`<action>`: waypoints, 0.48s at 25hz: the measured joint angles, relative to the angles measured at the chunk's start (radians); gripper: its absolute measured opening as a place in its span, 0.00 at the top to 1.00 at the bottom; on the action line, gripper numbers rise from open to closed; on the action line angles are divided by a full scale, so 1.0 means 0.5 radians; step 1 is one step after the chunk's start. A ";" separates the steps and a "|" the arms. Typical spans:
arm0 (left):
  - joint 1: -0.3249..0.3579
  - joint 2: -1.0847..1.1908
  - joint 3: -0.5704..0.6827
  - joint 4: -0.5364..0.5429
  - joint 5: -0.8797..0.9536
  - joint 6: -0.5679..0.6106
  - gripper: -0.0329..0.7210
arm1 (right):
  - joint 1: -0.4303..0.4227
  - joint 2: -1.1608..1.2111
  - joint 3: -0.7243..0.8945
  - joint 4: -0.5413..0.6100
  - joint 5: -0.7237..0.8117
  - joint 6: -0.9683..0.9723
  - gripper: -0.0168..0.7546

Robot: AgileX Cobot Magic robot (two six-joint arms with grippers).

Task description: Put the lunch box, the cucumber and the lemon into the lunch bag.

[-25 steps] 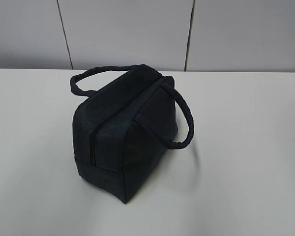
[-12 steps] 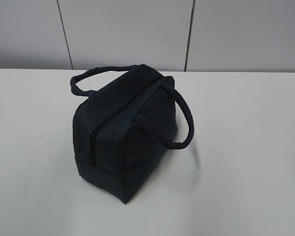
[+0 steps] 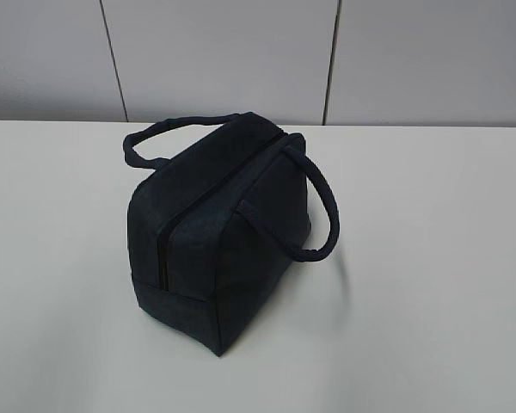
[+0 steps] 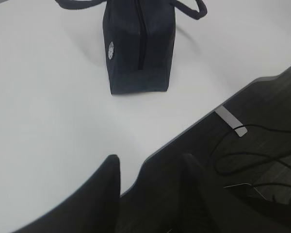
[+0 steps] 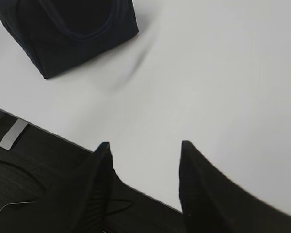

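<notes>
The dark navy lunch bag (image 3: 219, 228) stands on the white table with its top zipper closed and its two loop handles hanging to either side. It also shows in the left wrist view (image 4: 139, 48), with its small white round logo, and in the right wrist view (image 5: 68, 29). The lunch box, the cucumber and the lemon are out of view. My left gripper (image 4: 150, 162) is open and empty over the table's front edge. My right gripper (image 5: 144, 145) is open and empty, also over the front edge. Neither gripper shows in the exterior view.
The white table (image 3: 430, 258) meets a grey panelled wall at the back. Below the table's front edge lie a dark floor and black cables (image 4: 252, 165). A small silver tab (image 4: 230, 121) sits at the edge.
</notes>
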 joint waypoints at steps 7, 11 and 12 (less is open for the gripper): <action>0.000 -0.281 0.237 0.000 0.004 0.000 0.62 | 0.000 -0.309 0.134 0.003 0.005 0.000 0.54; 0.000 -0.444 0.291 0.000 0.004 0.000 0.62 | 0.000 -0.475 0.233 -0.004 0.009 0.000 0.54; 0.000 -0.474 0.314 0.000 0.004 0.000 0.62 | 0.000 -0.506 0.261 -0.004 0.009 0.000 0.54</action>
